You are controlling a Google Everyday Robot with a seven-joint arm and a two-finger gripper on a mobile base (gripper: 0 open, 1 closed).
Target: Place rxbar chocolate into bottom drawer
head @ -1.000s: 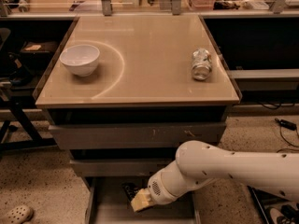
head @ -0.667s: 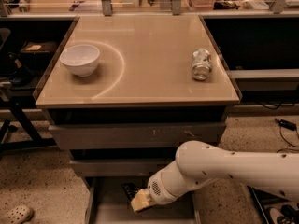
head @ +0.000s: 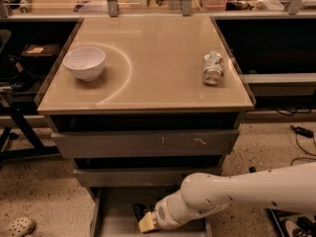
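Observation:
The bottom drawer (head: 116, 220) is pulled open below two wider grey drawers; it is a shallow grey tray. My gripper (head: 147, 224) reaches down into it from the right, its pale tip low over the drawer floor. A small dark flat thing, the rxbar chocolate (head: 138, 212), sits right at the gripper's tip inside the drawer. I cannot tell whether it is held or lying free. The white arm (head: 237, 194) hides the drawer's right part.
On the tan tabletop (head: 148, 88) stand a white bowl (head: 84, 62) at the left and a crushed silver can (head: 213, 68) at the right. Cables (head: 301, 131) lie on the floor at the right, a white shoe (head: 17, 226) at the lower left.
The arm and gripper have sunk a little lower into the bottom drawer. The bowl and can have not moved.

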